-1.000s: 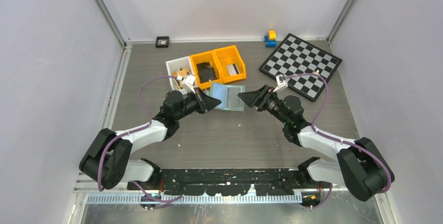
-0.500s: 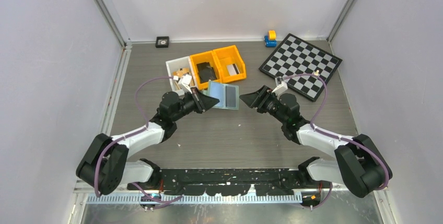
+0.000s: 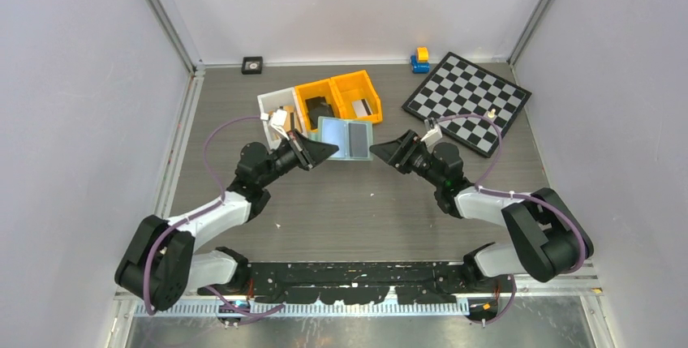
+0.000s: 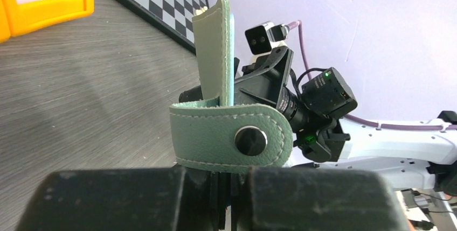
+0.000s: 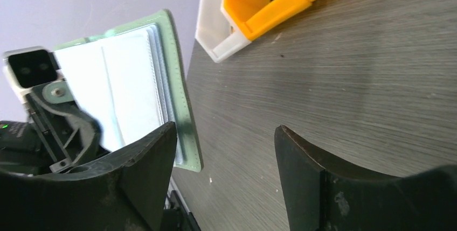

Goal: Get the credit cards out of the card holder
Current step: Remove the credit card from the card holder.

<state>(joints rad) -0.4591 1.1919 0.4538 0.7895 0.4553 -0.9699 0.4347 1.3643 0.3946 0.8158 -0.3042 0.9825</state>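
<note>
Sage-green card holder [image 3: 347, 138], unfolded, strap pinched in closed left claw [image 3: 331, 150], off table [image 3: 365, 202]; right claw [image 3: 376, 151] gapes wide, empty, just beside holder's edge.

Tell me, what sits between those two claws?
The open card holder, clamped in the left gripper, sits there, facing the open right gripper; the top view shows it.

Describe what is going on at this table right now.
The left gripper is shut on the green card holder, holding it up with its clear sleeves opened toward the right gripper. The right gripper is open and close by, not gripping it. Neither gripper holds a card. Orange bins sit just behind.
</note>
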